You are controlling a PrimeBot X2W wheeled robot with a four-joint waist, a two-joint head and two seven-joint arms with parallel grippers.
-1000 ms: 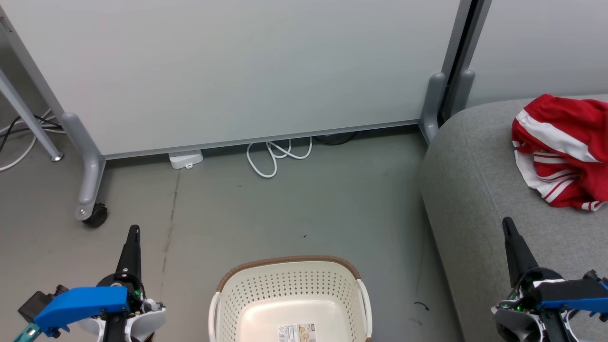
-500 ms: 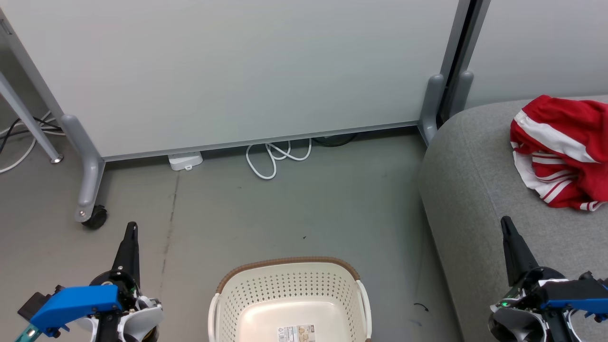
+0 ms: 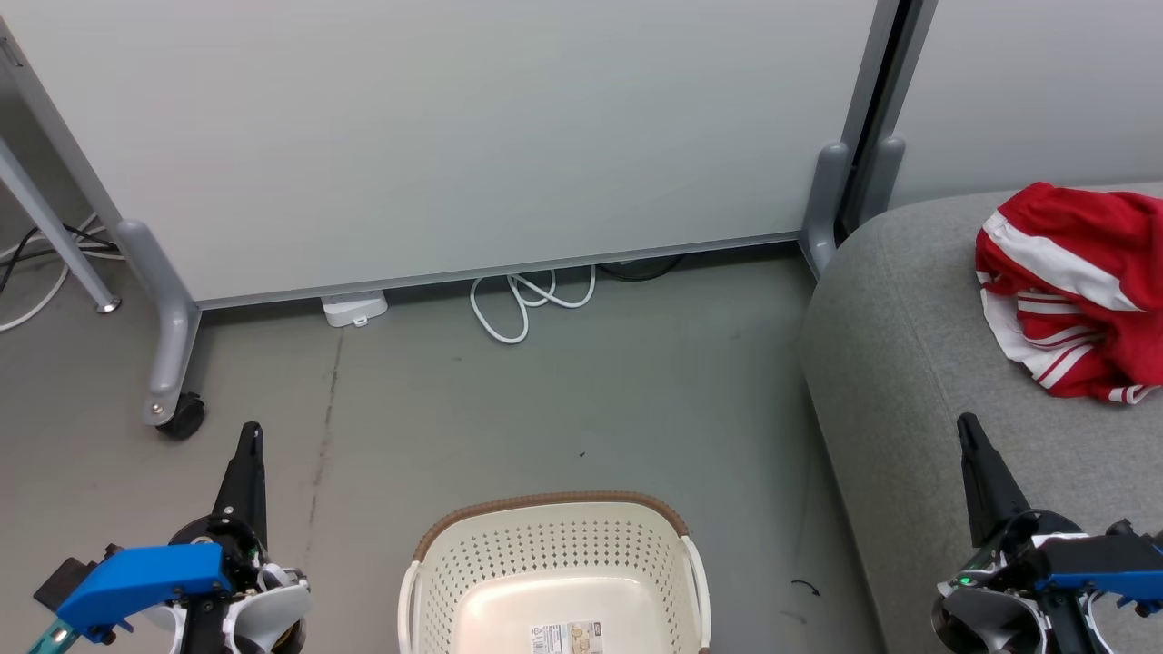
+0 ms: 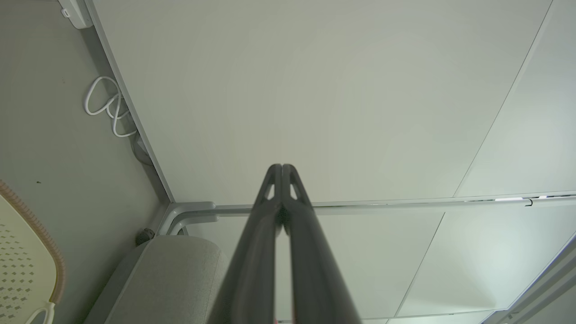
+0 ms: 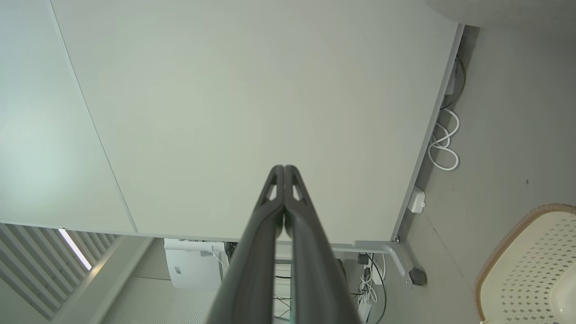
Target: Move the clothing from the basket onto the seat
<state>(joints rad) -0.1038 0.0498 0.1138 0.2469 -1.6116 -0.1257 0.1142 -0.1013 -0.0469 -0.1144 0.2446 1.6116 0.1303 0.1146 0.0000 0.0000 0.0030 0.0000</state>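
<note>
The red clothing (image 3: 1072, 286) with white stripes lies crumpled on the grey seat (image 3: 918, 381) at the far right. On the floor at bottom centre stands the cream basket (image 3: 554, 545) with its brown rim, only a paper label on its bottom. My left gripper (image 3: 247, 436) is shut and empty at the lower left, well left of the basket. Low over the seat's front part, my right gripper (image 3: 965, 425) is shut and empty, below the clothing and apart from it. The left wrist view has the basket rim (image 4: 42, 234) and seat corner (image 4: 175, 274); the right wrist view has the basket (image 5: 526, 265).
A pale partition wall (image 3: 472, 127) on grey wheeled feet (image 3: 168, 363) closes the back. A white cable loop (image 3: 527, 304) and a small white box (image 3: 354, 307) lie at its base. Grey floor (image 3: 563, 400) spreads between the wall, the basket and the seat.
Both grippers held still and stay shut. The clothing, basket and seat have kept their places.
</note>
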